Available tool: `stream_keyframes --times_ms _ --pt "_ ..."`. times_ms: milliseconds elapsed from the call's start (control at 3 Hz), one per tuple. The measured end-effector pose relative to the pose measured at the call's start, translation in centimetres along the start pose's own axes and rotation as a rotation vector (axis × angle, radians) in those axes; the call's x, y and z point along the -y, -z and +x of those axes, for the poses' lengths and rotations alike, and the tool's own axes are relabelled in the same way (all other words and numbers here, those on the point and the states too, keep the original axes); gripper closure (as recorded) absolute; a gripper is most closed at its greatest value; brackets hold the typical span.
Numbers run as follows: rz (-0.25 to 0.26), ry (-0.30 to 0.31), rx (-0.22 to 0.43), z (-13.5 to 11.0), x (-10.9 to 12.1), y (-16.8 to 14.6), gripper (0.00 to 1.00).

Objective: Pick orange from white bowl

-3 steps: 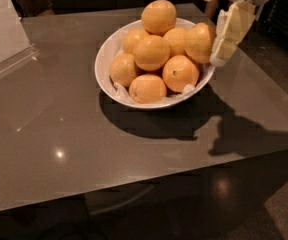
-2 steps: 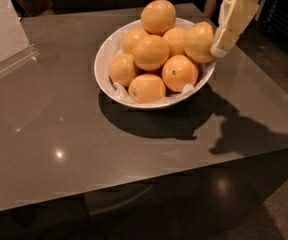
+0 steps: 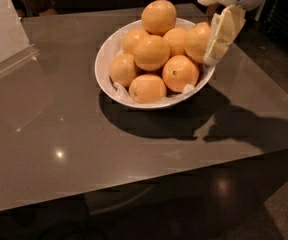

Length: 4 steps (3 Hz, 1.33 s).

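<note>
pincer [image 3: 214,51] at right rim of white bowl [image 3: 104,66] | just beside orange [image 3: 196,40] | bowl on grey table [image 3: 59,134]

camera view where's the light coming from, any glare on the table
camera view: light seems to come from the upper left, since the white bowl throws a dark shadow down-right on the table; the claw, at the bowl's right rim beside an orange, adds its own shadow further right; one small glare spot sits lower left
</note>
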<state>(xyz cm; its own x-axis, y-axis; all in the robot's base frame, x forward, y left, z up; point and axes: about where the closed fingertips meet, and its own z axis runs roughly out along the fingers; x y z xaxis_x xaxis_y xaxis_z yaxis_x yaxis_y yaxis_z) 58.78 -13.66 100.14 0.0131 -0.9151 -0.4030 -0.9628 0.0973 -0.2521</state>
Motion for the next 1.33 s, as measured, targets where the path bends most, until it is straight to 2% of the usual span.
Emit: stream_keyframes --times_ms 1000,1333 --pt "-0.074 -0.053 -0.017 2.6 1.4 -4.9 0.0" --pt "-0.074 -0.053 -0.018 2.6 1.4 -4.9 0.19"
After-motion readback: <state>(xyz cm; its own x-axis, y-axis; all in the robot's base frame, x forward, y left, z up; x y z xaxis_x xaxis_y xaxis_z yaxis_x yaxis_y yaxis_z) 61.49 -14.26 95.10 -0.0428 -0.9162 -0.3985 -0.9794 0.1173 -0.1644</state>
